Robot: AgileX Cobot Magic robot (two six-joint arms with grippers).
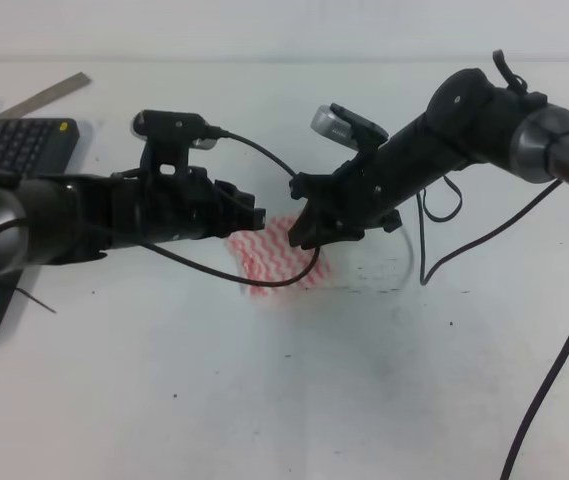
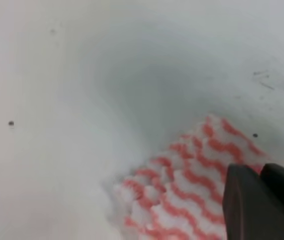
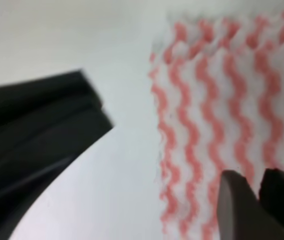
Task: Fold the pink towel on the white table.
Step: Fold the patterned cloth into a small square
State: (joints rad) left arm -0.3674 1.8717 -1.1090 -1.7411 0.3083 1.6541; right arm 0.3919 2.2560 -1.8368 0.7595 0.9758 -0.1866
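towel (image 1: 282, 257): pink zigzag cloth, flat on the white table (image 1: 364, 380), mid-table, looks small, maybe part-folded
left gripper (image 1: 254, 215): at towel's left edge, low over it; jaws cannot tell
right gripper (image 1: 309, 225): over towel's upper right; both arms about equally near; jaws cannot tell
hidden: arms cover most of the cloth, edges and long axis unclear; wrist views blurred
other: keyboard (image 1: 14, 145) far left

1. Left arm (image 1: 84, 215) reaches in from the left edge, roughly level, wrist cam on top.
2. Left gripper (image 1: 256, 217) points toward centre; jaw state unclear.
3. Right arm (image 1: 464, 130) comes in from upper right, angled down-left.
4. Right gripper (image 1: 309, 225) low near centre, close to the left one; jaw state unclear.
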